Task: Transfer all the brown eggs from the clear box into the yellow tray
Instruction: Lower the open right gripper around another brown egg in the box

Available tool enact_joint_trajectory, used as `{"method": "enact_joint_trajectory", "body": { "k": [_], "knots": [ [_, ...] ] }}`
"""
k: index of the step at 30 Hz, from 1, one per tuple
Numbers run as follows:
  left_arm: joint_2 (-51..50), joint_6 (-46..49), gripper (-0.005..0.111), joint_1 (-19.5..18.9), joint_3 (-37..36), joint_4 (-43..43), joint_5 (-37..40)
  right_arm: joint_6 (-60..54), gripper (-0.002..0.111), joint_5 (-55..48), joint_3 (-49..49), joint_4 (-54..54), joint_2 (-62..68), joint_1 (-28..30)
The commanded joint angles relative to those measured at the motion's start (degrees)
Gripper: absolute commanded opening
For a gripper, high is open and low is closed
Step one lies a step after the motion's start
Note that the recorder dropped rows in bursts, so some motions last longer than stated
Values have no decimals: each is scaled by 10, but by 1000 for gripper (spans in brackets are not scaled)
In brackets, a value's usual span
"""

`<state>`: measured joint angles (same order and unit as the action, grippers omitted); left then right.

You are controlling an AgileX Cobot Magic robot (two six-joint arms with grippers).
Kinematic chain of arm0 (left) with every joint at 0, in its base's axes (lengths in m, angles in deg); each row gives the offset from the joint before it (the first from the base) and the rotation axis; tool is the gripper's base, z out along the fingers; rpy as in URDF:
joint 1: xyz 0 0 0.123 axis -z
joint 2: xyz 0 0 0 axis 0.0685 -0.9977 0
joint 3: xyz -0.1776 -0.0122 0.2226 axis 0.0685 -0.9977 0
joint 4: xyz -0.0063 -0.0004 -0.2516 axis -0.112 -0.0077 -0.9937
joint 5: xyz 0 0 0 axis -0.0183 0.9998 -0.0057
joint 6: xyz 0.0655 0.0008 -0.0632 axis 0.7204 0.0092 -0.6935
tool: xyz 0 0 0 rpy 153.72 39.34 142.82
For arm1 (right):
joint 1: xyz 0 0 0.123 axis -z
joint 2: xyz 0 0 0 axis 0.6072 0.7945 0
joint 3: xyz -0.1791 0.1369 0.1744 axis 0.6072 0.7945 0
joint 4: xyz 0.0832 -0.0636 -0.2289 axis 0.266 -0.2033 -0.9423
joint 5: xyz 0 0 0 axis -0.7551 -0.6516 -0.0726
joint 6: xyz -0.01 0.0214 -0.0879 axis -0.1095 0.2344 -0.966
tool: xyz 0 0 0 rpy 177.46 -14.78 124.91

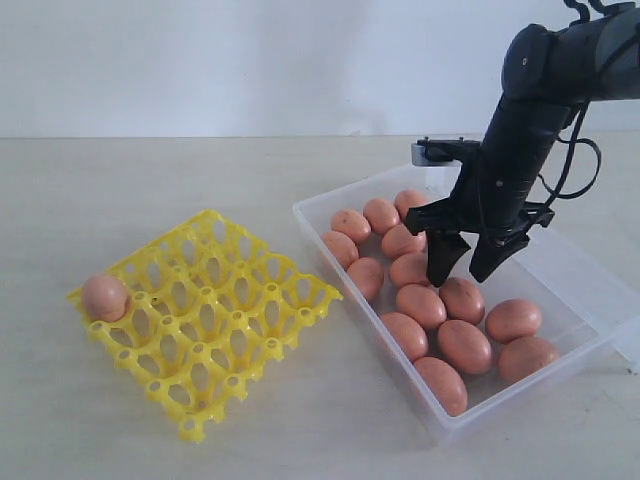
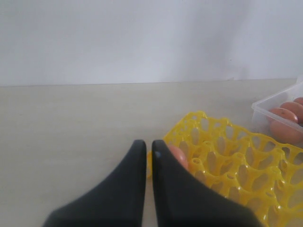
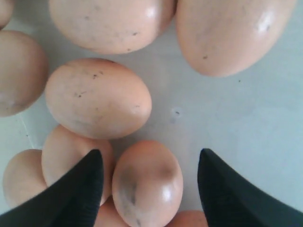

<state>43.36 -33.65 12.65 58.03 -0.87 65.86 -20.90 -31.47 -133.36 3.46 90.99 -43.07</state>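
I saw orange-brown eggs (image 1: 421, 305) with faint dark speckles, a yellow tray (image 1: 215, 330), a clear box (image 1: 575, 285), black fingers (image 1: 440, 262), a pale beige table (image 1: 100, 200).

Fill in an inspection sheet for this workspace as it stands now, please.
Surface: pale table, matte.
Job's things: yellow tray holds one brown egg in a corner cup; clear box holds fourteen visible eggs.
Clutter: nothing seen.
Grippers: right gripper open, above the boxed eggs, holding nothing; left gripper shut, empty, facing the tray.
Cables: black cable loops beside the right arm.
Surroundings: plain white wall.
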Motion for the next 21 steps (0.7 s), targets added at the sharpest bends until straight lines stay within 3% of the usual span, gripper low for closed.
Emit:
{"method": "enact_joint_trajectory", "body": {
  "k": [1,11,17,21],
  "knots": [
    [2,-1,4,-1,-1,-1,-4,1,52,-8,-1,1,-2,5],
    [2,-1,4,-1,-1,-1,-4,2,51,-37,-1,17,44,5],
    [2,-1,4,-1,-1,-1,-4,5,17,-37,-1,17,49,5],
    [2,-1,4,-1,-1,-1,-4,-10,8,-35,-1,17,49,5]
  ]
}}
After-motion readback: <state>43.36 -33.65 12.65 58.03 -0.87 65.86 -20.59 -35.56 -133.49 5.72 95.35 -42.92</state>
